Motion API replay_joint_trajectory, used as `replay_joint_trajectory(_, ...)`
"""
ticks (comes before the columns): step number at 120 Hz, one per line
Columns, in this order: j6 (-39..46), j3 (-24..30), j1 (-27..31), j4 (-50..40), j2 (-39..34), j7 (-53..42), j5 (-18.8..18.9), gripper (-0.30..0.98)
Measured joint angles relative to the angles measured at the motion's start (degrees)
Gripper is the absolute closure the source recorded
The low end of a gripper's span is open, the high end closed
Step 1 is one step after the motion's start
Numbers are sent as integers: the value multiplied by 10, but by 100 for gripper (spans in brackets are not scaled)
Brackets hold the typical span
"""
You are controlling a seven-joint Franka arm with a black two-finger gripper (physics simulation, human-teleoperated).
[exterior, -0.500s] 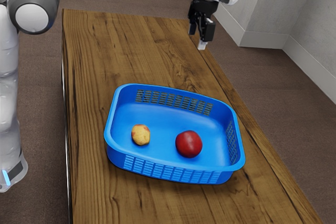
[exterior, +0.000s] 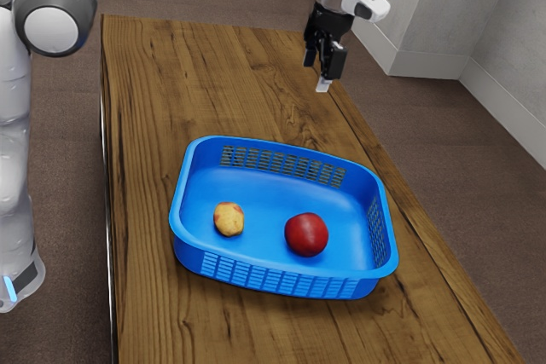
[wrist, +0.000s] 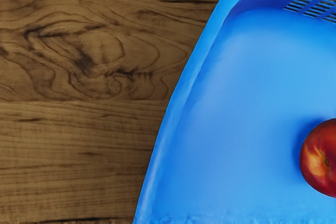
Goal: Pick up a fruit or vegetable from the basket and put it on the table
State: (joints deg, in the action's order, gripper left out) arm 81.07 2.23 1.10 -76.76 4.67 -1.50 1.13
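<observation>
Watching from my screen, I see the hand (exterior: 322,62) with its two fingers apart and nothing between them, up over the far part of the counter (exterior: 162,100). The task's pick is open: the red fruit (exterior: 306,234) and the small yellow one (exterior: 229,219) both sit on the floor of the blue basket (exterior: 194,255), well apart from each other. Nothing has been lifted out.

My first worry is the basket's rim. The hand is outside the walls, so if I came across too low I would catch the edge and shove the basket, fruit and all. I'd stay high until I am over my choice, then drop straight down.

The red one looks round and smooth; closing off-centre could squeeze it out and send it rolling into a wall. The yellow one, being smaller and near the side, leaves less room for a finger. Released too high, either could roll off the counter.
</observation>
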Motion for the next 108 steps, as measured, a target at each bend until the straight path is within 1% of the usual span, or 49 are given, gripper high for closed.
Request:
replay_joint_trajectory(6,-3,9,0,-22,-13,-5,0,0)
replay_joint_trajectory(24,21,19,-15,-144,-92,-19,-2,1)
replay_joint_trajectory(44,67,44,-1,-244,-147,-31,-4,1)
replay_joint_trajectory(63,102,70,-1,-301,-160,-40,-20,1)
replay_joint_trajectory(85,145,87,-1,-375,-190,-48,-39,1)
replay_joint_trajectory(108,206,95,-1,-437,-198,-54,-50,1)
